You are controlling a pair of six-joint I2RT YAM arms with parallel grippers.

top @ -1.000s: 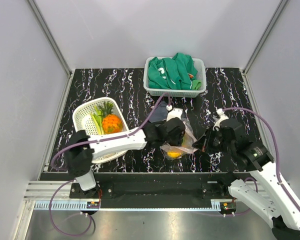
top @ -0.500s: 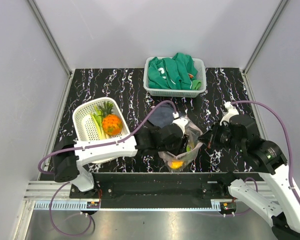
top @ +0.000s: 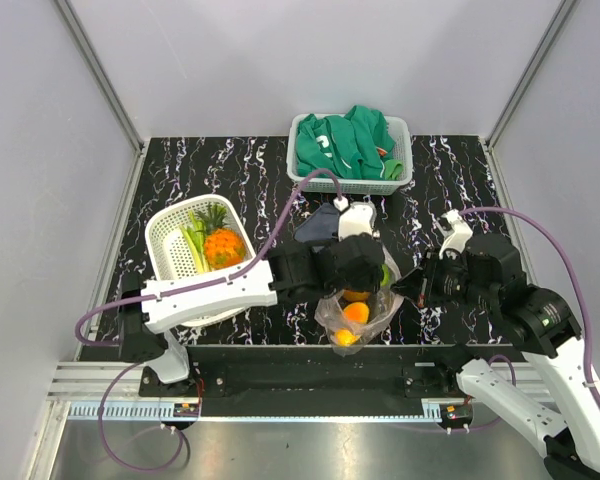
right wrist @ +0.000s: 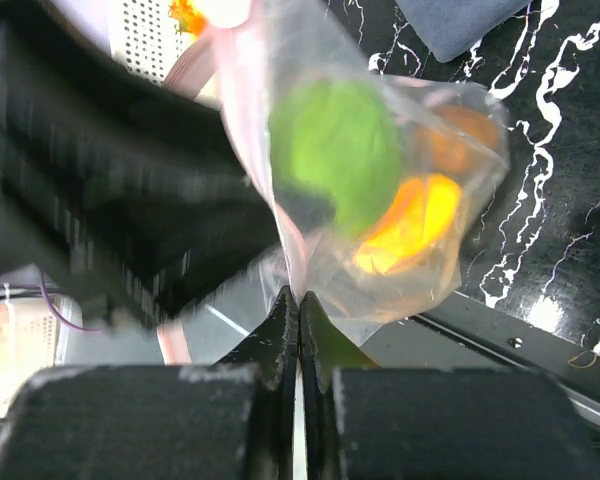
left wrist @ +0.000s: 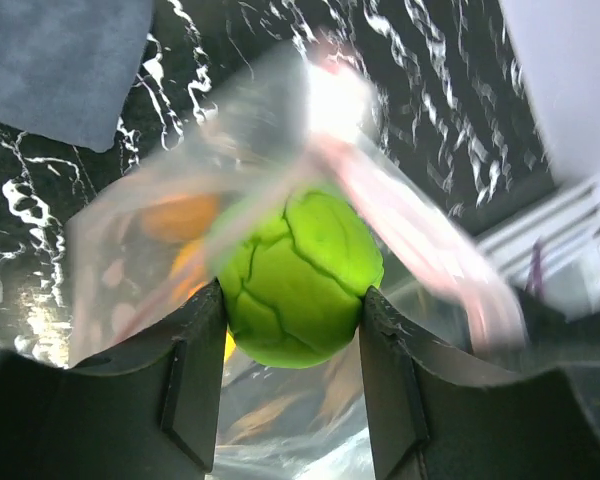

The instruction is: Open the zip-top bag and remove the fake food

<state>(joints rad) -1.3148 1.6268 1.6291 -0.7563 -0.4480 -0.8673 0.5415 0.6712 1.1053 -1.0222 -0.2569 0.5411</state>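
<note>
My left arm (top: 210, 290) stretches rightward over the desk (top: 230, 160). My left fingers (left wrist: 212, 310) clamp the green round piece (left wrist: 300, 270) inside the zip-top bag (right wrist: 430, 260), and my right fingers (right wrist: 298, 312) pinch the bag's edge.

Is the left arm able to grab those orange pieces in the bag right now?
Probably not yet: the left pincer is full, shut on the green round piece, and the orange pieces lie deeper in the zip-top bag the right pincer pinches.

table (top: 180, 170) black, white veins | zip-top bag (left wrist: 110, 270) clear, pink strip | round piece (left wrist: 298, 275) green
</note>
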